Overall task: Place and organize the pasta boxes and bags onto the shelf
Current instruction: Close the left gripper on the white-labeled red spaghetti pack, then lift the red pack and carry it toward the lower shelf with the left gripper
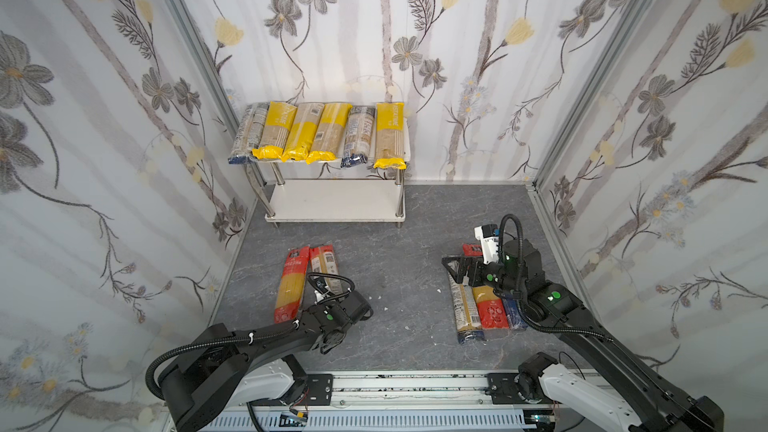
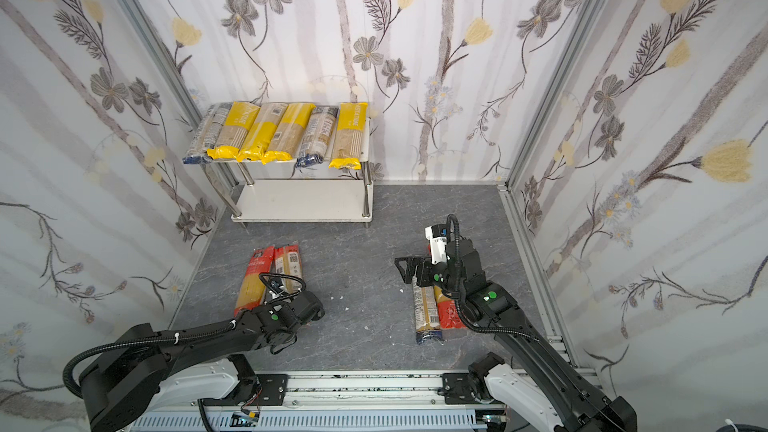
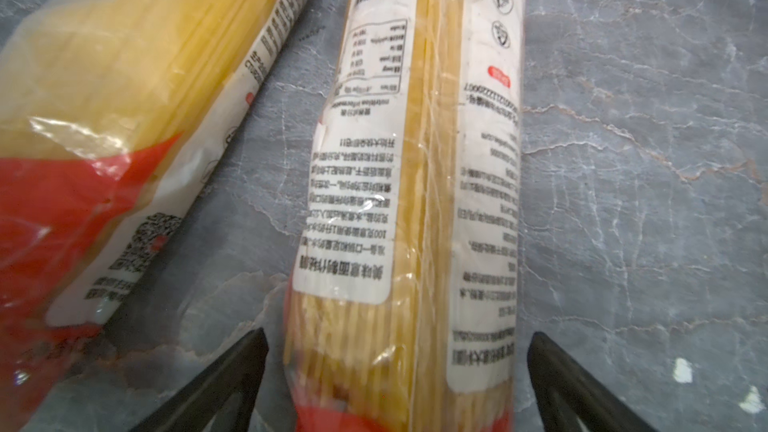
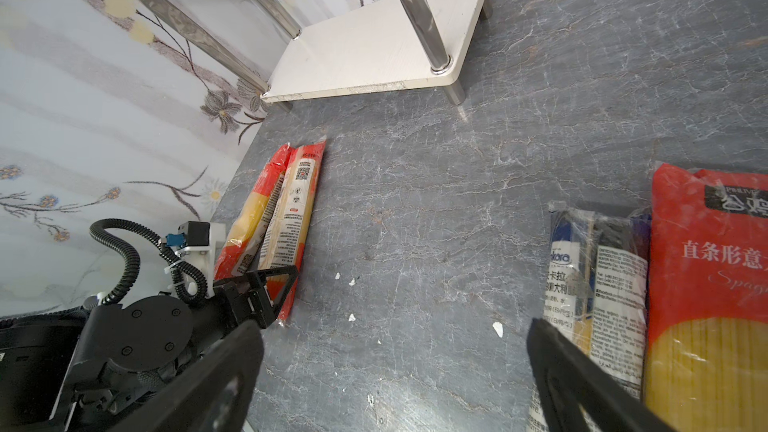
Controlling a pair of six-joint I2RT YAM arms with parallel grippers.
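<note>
**Both tools wide open, nothing held: five packs on the table, six on the shelf**

Left tool (image 3: 399, 333) sits low over the table (image 1: 395, 251), jaws spread as wide as they go. It has one finger on either side of the near end of a label-up pack (image 3: 415, 160). A sliver of table shows between each finger and the pack, so there is no grip. The pack runs straight ahead of the tool, barcode end farthest. A second red-ended pack (image 3: 104, 97) lies just beside it on the tool's left, angled, so the two close up at their far ends.

Right tool (image 4: 392, 326) is also fully spread and empty, held above the table. In both top views it sits over the far end of a blue-ended pack (image 4: 590, 276), which runs back from the tool toward the robot's base. A red pack (image 4: 706, 284) lies alongside that one, then a dark blue pack (image 1: 513, 313); all three are side by side.

White crumbs (image 4: 352, 282) are scattered on the table between the two tools.

The shelf (image 2: 307, 201) stands well ahead of both tools against the back wall, more on the left tool's side. Its top board (image 2: 365, 141) carries six packs (image 1: 320, 132) in one row, touching or overlapping. Four are yellow-ended and two dark-blue-ended, and their near ends hang over the front edge
</note>
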